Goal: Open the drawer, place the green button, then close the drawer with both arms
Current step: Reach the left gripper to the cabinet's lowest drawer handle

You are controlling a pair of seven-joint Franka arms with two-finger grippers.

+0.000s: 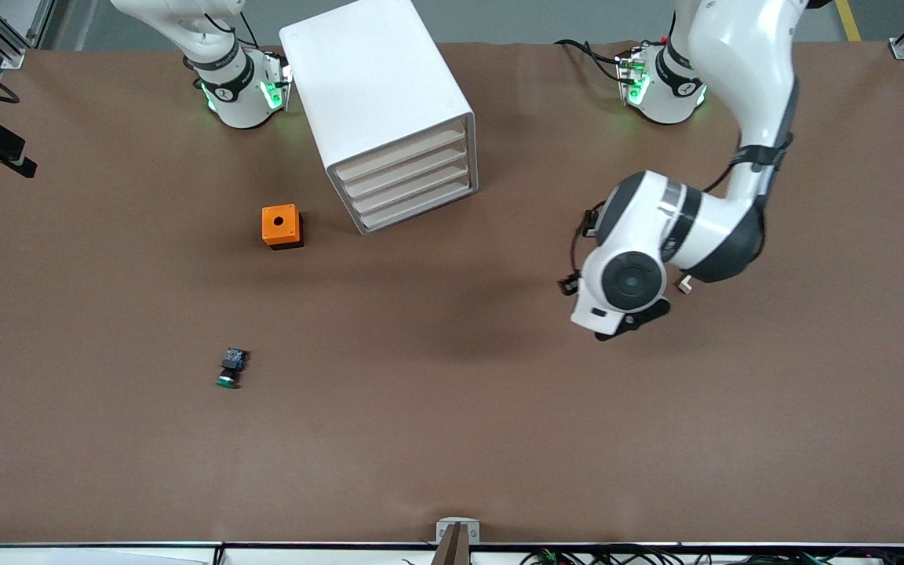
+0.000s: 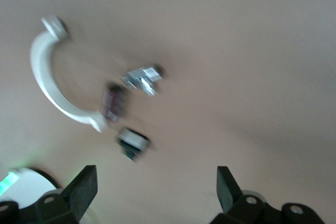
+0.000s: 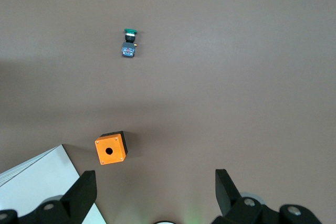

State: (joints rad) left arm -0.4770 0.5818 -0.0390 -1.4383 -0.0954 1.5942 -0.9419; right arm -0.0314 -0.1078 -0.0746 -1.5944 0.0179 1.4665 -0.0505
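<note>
No text, label, brand or number can be read anywhere in these views. The cabinet (image 1: 389, 110), the orange box (image 1: 282, 226) and the button (image 1: 231, 369) show no legible writing, and the marks on the arm bases are too small to read.

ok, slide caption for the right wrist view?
Open right gripper above brown table; small green-capped button and orange holed cube below.

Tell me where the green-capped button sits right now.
The button lies on the bare table toward the right arm's end, nearer to the front camera than the orange box, well apart from the cabinet.
</note>
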